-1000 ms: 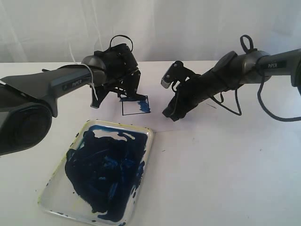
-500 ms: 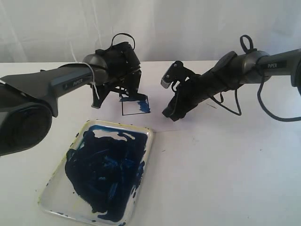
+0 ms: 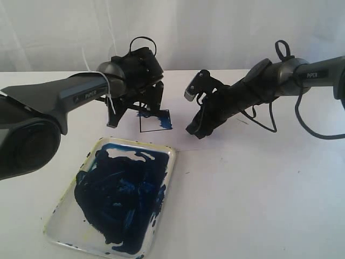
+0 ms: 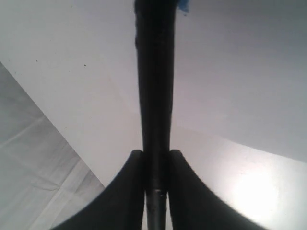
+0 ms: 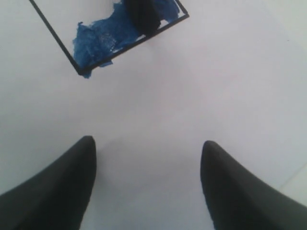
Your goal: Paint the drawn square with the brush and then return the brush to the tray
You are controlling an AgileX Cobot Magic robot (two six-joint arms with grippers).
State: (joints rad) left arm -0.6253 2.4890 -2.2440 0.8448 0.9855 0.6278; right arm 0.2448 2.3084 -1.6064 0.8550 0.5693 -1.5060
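The drawn square (image 3: 155, 122) lies on white paper, with blue paint smeared along its far edge and right side. In the right wrist view the drawn square (image 5: 103, 40) shows the same blue patch. My left gripper (image 3: 144, 103) hovers over the square's far edge, shut on the thin black brush (image 4: 154, 96). The brush's dark tip (image 5: 142, 14) rests on the blue smear. Beside the square, on its right, my right gripper (image 3: 197, 128) is held low over the paper, open and empty (image 5: 148, 148). The tray (image 3: 171, 156), thick with dark blue paint, sits nearer the front.
The white paper sheet (image 3: 215, 145) covers the table's middle; its front edge runs just past the tray's far corner. A white curtain hangs at the back. Black cables loop off the right arm (image 3: 280, 70).
The left gripper has shifted slightly rightward with the brush along the square's far edge. The right arm has not moved.
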